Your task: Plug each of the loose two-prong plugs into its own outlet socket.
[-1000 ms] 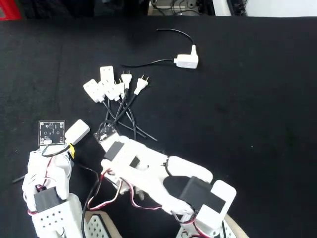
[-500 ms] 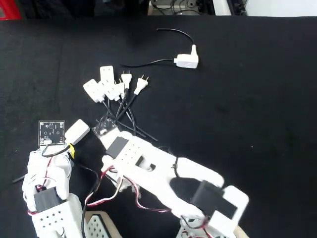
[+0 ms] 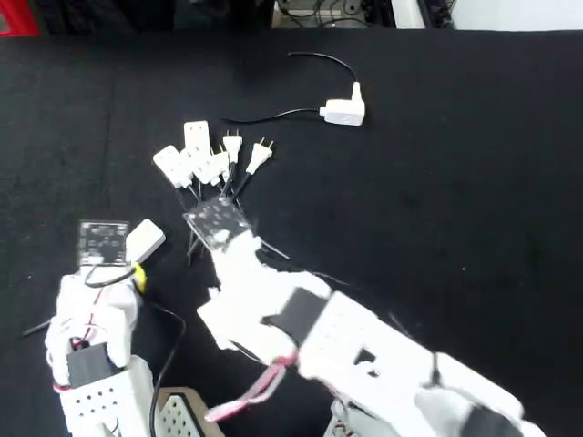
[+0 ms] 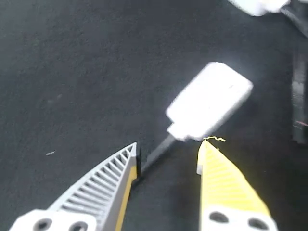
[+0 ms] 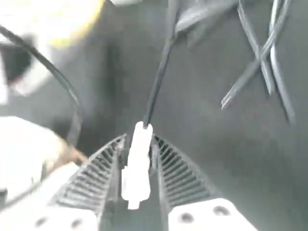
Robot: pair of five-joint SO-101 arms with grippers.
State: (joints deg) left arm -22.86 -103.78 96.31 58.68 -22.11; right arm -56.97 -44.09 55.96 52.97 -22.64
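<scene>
- High view: the right arm [image 3: 301,319] has stretched forward since a second ago, toward the plugs [image 3: 259,157] bunched on the worktop [image 3: 455,182].
- Clamped in the right gripper [image 5: 137,140] sits a white plug [image 5: 136,168].
- Beside a white socket [image 4: 209,102], the left gripper [image 4: 166,150] stands with its jaws apart.

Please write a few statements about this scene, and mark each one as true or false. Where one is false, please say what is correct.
1. The right gripper is shut on a white plug. True.
2. The left gripper is shut. False: it is open, and a socket lies just ahead of it.
3. The table is white. False: it is black.
4. A loose plug lies on the table with its prongs bare. True.
5. The adapter touches the right gripper. False: it lies alone, well away from both grippers.
</scene>
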